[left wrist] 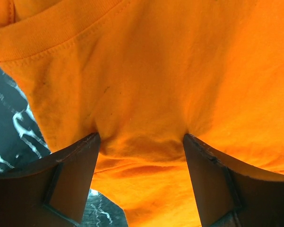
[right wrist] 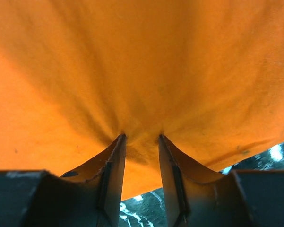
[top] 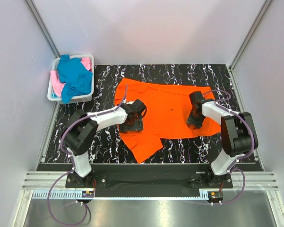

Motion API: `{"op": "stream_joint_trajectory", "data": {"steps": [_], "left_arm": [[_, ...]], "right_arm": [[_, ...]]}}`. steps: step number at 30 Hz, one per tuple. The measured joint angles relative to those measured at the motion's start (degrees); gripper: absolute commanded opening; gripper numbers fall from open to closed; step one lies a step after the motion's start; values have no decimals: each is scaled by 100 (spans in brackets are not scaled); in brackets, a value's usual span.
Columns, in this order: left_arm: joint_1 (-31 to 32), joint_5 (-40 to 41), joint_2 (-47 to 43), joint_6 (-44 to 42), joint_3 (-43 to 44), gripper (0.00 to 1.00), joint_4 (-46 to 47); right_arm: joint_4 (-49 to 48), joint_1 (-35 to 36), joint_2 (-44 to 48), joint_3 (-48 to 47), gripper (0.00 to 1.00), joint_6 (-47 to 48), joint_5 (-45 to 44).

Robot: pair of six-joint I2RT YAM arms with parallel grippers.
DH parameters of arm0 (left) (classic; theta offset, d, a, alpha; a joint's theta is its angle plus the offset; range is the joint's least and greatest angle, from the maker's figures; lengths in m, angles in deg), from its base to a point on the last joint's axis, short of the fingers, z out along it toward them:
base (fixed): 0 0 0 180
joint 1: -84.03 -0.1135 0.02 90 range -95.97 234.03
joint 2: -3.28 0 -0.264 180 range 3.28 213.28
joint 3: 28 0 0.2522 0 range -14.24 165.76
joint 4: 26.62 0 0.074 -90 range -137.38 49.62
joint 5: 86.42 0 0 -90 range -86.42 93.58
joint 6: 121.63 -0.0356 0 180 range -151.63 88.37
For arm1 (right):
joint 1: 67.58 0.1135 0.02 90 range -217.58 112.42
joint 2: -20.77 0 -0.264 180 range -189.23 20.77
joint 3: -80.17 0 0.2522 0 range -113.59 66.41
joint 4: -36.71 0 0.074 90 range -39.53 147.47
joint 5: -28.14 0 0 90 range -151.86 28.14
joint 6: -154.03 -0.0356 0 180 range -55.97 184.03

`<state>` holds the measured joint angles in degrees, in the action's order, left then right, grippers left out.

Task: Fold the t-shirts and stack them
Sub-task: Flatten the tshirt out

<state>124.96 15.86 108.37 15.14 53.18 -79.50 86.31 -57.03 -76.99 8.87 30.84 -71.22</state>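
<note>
while the orange t-shirt (top: 170,111) lies spread across the black marbled table (top: 99,142), with one flap reaching toward the near edge, both grippers are pressed down onto it from above. the left gripper (left wrist: 141,142) is set on the shirt's left part, beside a stitched band (seen at the top of its wrist view). its fingers are held wide apart, with a soft bulge of cloth between them and nothing clamped. the right gripper (right wrist: 142,138) is set on the shirt's right part, close to the near edge of the cloth. its fingers are narrow and a pucker of fabric is gathered between them, but whether that pinch is firm cannot be told. a teal t-shirt (top: 75,75) and a pink t-shirt (top: 56,87) are heaped in a white basket (top: 51,92) at the far left corner, well apart from the work.

the step in hand is judged to be sliding the shirt over the table toward the near edge. for a fold to go well after that, the left fingers would need to be closed on the gathered cloth. both pinches should be made secure before any lift. the two sides should then be raised together and level, and edges matched as the cloth is laid over. a one-sided grip is the likely fault, since the shirt could be dragged askew.
</note>
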Motion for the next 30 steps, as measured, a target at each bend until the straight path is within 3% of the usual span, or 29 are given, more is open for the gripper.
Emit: {"op": "stream_joint_trajectory", "data": {"steps": [8, 10, 11, 15, 24, 30], "left_arm": [[61, 35, -780, 269, -977, 78, 90], [105, 48, -977, 387, -1193, 78, 44], [127, 57, -1071, 444, -1296, 78, 26], [166, 87, -1412, 741, -1639, 78, -129], [181, 385, -1652, 1113, -1773, 78, -927], [181, 584, -1703, 1014, -1670, 80, -1377]], "right_arm": [[-166, 800, 732, 787, 39, -592, 101], [-162, 885, 907, 960, 36, -750, 101], [-166, 907, 1012, 1073, 29, -841, 103], [-42, 977, 1471, 1464, 30, -1163, 83], [804, 1097, 1917, 1648, 25, -1766, -184], [1307, 1121, 2194, 1574, 29, -1856, -483]]}}
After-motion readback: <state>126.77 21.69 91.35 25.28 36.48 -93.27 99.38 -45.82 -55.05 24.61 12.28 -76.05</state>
